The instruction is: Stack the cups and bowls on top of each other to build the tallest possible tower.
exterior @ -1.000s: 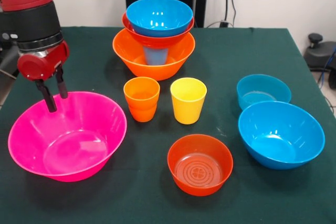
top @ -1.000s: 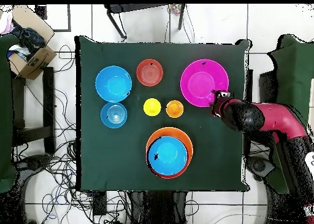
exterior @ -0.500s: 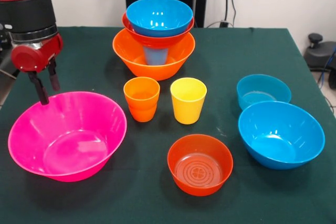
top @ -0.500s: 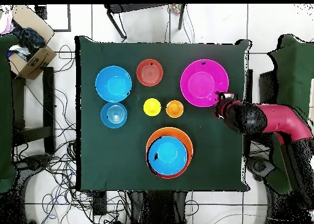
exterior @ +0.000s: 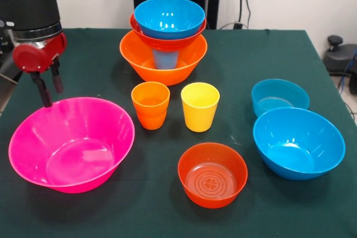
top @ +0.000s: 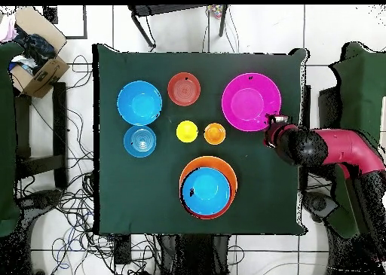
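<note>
My gripper (exterior: pixel 51 97) hangs open and empty just outside the far left rim of the big pink bowl (exterior: pixel 72 143); from above the gripper (top: pixel 271 123) sits at the pink bowl's (top: pixel 251 101) edge. The tower (exterior: pixel 164 37) is a big orange bowl holding a blue cup (exterior: pixel 165 59), with a red-orange bowl and a blue bowl (exterior: pixel 169 18) on top. In front of it stand an orange cup (exterior: pixel 150 104) and a yellow cup (exterior: pixel 199 106). A red-orange bowl (exterior: pixel 212 174), a large blue bowl (exterior: pixel 298 142) and a small blue bowl (exterior: pixel 279 96) stand apart, each empty.
The green cloth covers the table (top: pixel 121 204) to its edges. A cardboard box (top: pixel 38 65) and loose cables lie on the floor beside it. My arm (top: pixel 335 148) reaches in over the table's side edge.
My gripper has lifted and drawn back from above the pink bowl's rim to just outside it. The bowls and cups stay where they were.
</note>
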